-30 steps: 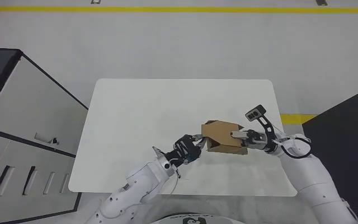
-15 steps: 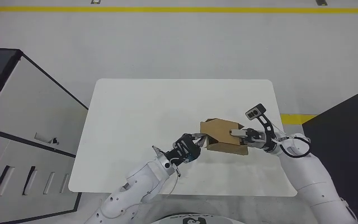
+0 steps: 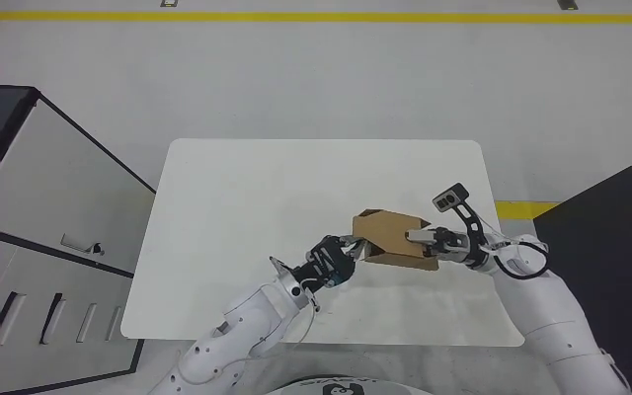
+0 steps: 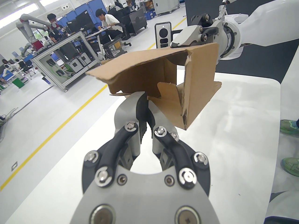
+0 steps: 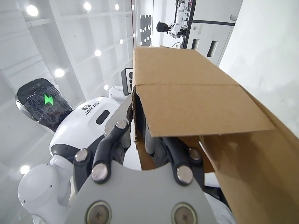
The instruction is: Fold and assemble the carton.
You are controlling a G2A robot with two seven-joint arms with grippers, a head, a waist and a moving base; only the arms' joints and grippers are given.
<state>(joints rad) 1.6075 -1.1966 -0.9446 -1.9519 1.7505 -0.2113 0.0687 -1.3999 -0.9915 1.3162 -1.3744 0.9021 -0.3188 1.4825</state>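
- Step in hand, as I judge it: squaring the tube of the carton [image 3: 393, 239] before any end flap is closed. It lies right of centre in the top view, on the lower right part of the white desk [image 3: 247, 197], between the two arms.
- The left tool [image 4: 143, 101] is at the carton's near open end. Its fingers are drawn narrow and seem to pinch the edge of a low inner flap, though the contact is partly hidden.
- The right tool [image 5: 139, 129] is clamped over a wall at the opposite end, one finger inside and one outside.
- The next move calls for the right tool to steady the body while the left folds that tabbed flap inward. The walls must be brought square first, or the tab will miss.
- The carton [image 4: 198, 75] is plain brown corrugated board, half opened and skewed, its top panel sagging at the free edge and one corner ragged.
- Whether its lowest corner touches the desk, I cannot tell.
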